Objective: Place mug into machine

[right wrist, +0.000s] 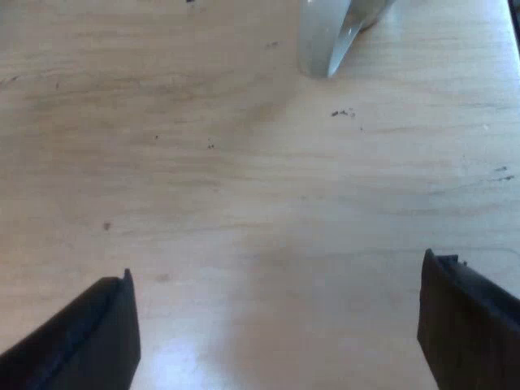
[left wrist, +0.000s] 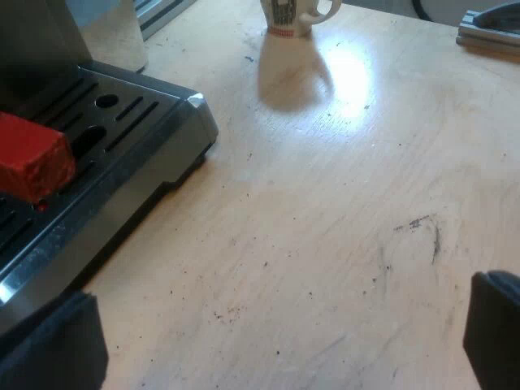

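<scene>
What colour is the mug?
The mug is white with a dark print and a red band at its base; clearest in the left wrist view.

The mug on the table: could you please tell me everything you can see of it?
The mug is white, seemingly ceramic, with a dark printed pattern on its side and a red band round its foot. Its curved handle is on the side away from the espresso machine. It stands upright on the pale wooden table, well apart from the machine, with nothing else touching it. Its rim is cut off from view, so whether it holds anything cannot be told.
</scene>
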Controlling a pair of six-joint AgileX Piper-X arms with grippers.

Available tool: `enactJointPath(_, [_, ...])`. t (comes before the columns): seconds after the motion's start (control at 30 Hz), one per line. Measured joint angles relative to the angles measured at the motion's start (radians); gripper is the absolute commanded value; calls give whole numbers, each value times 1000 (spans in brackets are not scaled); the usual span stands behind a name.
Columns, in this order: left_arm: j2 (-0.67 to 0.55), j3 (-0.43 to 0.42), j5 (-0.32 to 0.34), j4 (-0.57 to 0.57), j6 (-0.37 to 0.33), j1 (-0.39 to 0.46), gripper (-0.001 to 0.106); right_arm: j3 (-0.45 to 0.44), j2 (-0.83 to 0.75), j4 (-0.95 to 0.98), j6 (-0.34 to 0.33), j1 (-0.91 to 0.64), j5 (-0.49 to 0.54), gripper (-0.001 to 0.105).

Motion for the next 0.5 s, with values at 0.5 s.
enactJointPath(0.5, [0, 0, 0, 0, 0, 0, 91, 287, 49, -629, 84, 0, 65, 73])
